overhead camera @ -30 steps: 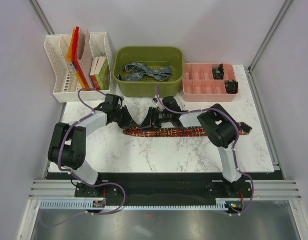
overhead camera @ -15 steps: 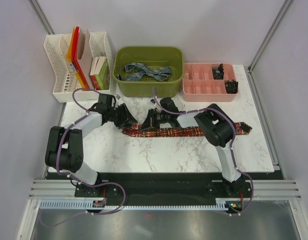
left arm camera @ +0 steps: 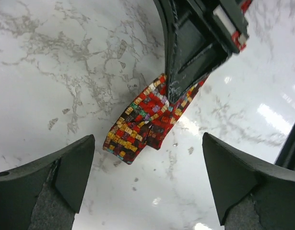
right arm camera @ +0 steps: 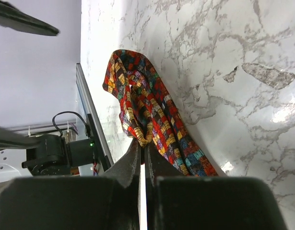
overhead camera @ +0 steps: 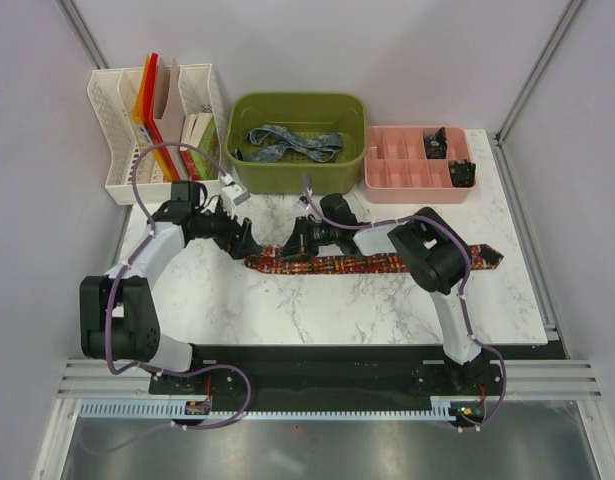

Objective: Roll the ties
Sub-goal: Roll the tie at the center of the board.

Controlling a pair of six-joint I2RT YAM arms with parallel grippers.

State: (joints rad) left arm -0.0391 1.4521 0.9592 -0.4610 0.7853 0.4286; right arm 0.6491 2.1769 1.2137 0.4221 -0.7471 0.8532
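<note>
The red, orange and dark patterned tie (overhead camera: 387,264) lies stretched across the marble table, its left end folded over (left arm camera: 142,122). My right gripper (overhead camera: 293,241) is shut on that fold, and the cloth is pinched between its fingertips (right arm camera: 143,143) in the right wrist view, where the tie (right arm camera: 152,103) bunches in a loop. My left gripper (overhead camera: 244,243) stands wide open just left of the tie's end, with the folded end in view between its fingers (left arm camera: 61,172). A blue-grey patterned tie (overhead camera: 287,143) lies crumpled in the green bin.
A green bin (overhead camera: 299,178) stands behind the grippers. A white file rack (overhead camera: 137,170) with books is at the back left. A pink compartment tray (overhead camera: 412,180) with small dark items is at the back right. The tie's pointed end (overhead camera: 492,257) nears the table's right edge.
My left gripper has opened and drawn back to the left, off the tie's end. The right gripper has shut on the folded end.
</note>
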